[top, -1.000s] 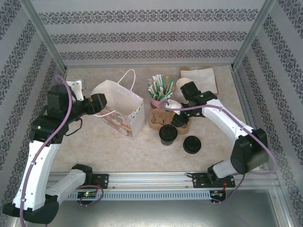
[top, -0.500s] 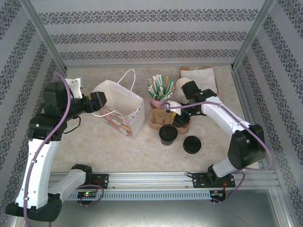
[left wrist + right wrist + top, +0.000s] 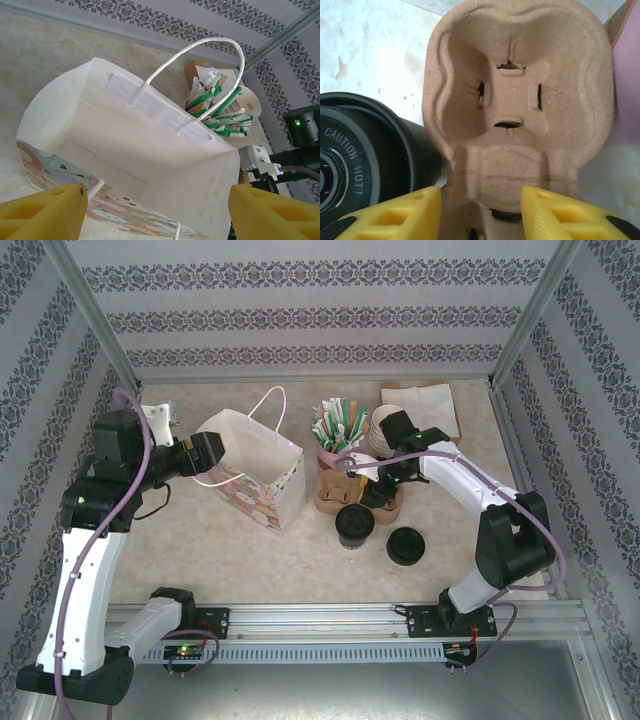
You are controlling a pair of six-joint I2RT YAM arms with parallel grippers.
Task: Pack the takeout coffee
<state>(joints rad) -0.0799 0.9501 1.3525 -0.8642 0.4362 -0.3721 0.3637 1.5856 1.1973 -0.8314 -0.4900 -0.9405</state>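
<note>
The takeout coffee (image 3: 354, 524), a dark cup with a black lid, stands just in front of the brown pulp carrier (image 3: 340, 490). In the right wrist view the takeout coffee (image 3: 355, 160) is at the left, touching the carrier (image 3: 520, 85). My right gripper (image 3: 378, 490) hovers low over the carrier's right half. Its jaws are open, with the yellow fingers (image 3: 405, 210) either side of the carrier's middle ridge. My left gripper (image 3: 208, 452) is at the left rim of the white paper bag (image 3: 255, 472), open. The bag (image 3: 140, 140) gapes with nothing inside, and the fingertips (image 3: 50, 205) are spread wide at its near wall.
A loose black lid (image 3: 405, 545) lies right of the cup. Behind the carrier stand a pink cup of green-wrapped straws (image 3: 335, 430) and a stack of cream paper cups (image 3: 384, 428). A brown tray of white napkins lies at the back right.
The right gripper slid a little left over the carrier and its jaws spread wider, while the arm's elbow swung in. The left arm shifted slightly by the bag.
</note>
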